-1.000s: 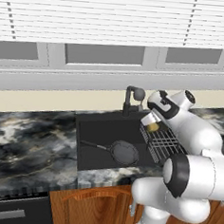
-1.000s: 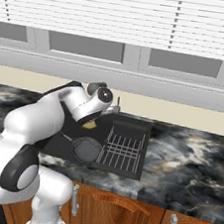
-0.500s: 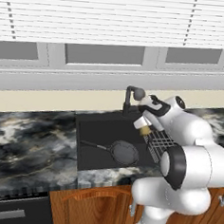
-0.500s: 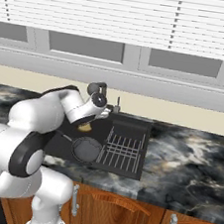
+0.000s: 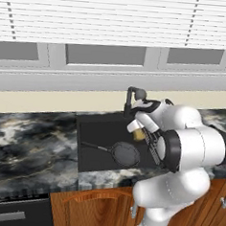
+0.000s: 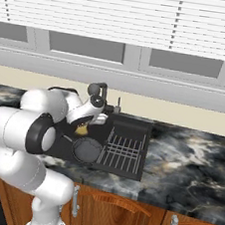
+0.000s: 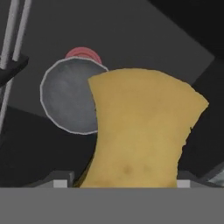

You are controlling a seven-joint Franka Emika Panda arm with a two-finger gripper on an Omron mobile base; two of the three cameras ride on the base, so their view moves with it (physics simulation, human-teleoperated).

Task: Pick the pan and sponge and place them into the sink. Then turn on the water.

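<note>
Pan (image 5: 126,154) lies flat on the sink (image 5: 96,133) floor, near side, handle running left. Just beyond and above it, the hand (image 5: 138,130) hangs over the basin, jaws spread wide around the sponge (image 7: 142,131), which is held clear of the bottom. From the hand, the pan sits straight below, red drain (image 7: 83,53) just past it. Likely a straight drop. Faucet (image 5: 132,98) stands at the far rim.
</note>
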